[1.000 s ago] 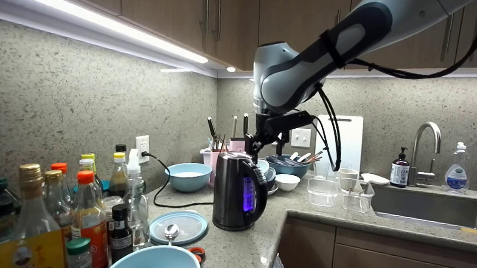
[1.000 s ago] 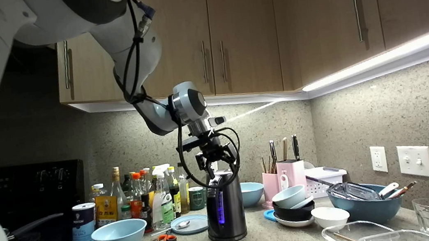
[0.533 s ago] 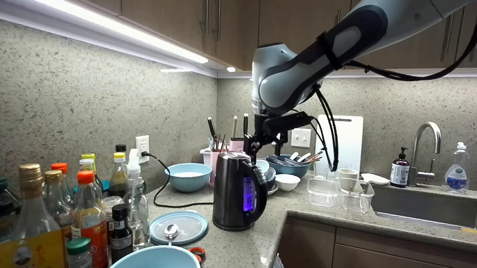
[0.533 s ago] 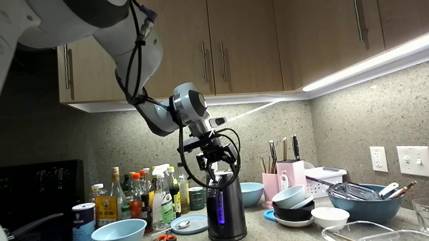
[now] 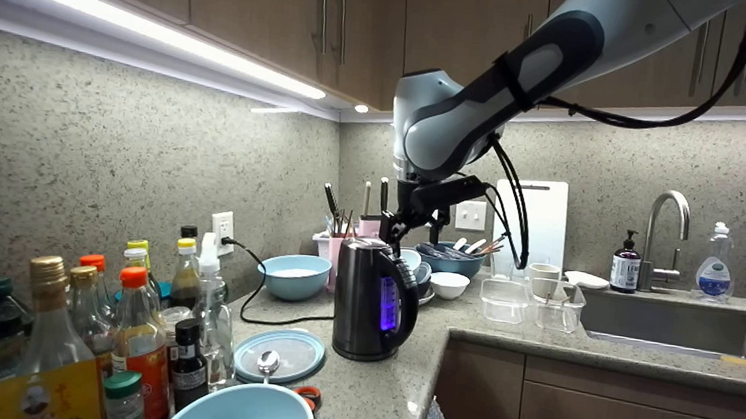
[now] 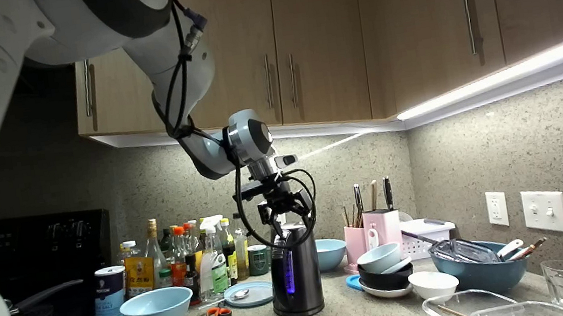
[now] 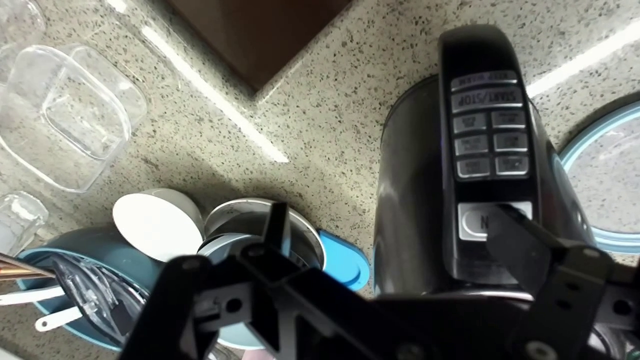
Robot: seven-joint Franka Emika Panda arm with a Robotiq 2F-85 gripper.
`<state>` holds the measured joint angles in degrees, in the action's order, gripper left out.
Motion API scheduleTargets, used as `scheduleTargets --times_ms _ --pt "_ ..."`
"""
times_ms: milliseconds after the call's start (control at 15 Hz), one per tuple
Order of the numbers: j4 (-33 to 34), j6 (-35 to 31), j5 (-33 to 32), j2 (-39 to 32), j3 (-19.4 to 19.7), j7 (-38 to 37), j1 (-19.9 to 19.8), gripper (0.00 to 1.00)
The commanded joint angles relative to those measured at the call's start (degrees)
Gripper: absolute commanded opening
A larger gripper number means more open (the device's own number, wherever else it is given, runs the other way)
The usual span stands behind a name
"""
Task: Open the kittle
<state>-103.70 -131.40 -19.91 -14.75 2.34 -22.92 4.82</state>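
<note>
The kettle (image 5: 360, 302) stands upright on the counter, dark and glossy with a purple-blue glowing window; it shows in both exterior views (image 6: 306, 280). In the wrist view the kettle (image 7: 407, 195) is at the right, its black handle (image 7: 487, 190) carrying several silver buttons. Its lid looks shut in the exterior views. My gripper (image 7: 392, 227) is open and empty, pointing down. One finger is over the large silver button (image 7: 470, 220) at the handle's top and covers part of it; I cannot tell whether they touch. The other finger is off the kettle's side, above stacked bowls. The gripper also shows in both exterior views (image 5: 416, 241) (image 6: 293, 227).
Stacked bowls (image 6: 383, 267) and a large blue utensil bowl (image 6: 493, 277) stand beside the kettle. A blue plate-like lid (image 5: 281, 355) with a spoon, bottles (image 5: 137, 331) and a light blue bowl (image 5: 244, 412) are on its other side. A black cord (image 5: 291, 323) runs behind it.
My gripper has moved very slightly sideways over the top of the kettle's handle. The kettle has not moved and the fingers stay apart.
</note>
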Motion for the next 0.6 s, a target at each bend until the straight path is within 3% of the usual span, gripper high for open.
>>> scheduleTargets --times_ms 0,533 --pt "0.88 0.22 0.45 -2.02 0.47 -0.16 0.1 1.0" --pt "1.93 0.26 1.17 -3.72 0.77 -0.08 0.13 1.0"
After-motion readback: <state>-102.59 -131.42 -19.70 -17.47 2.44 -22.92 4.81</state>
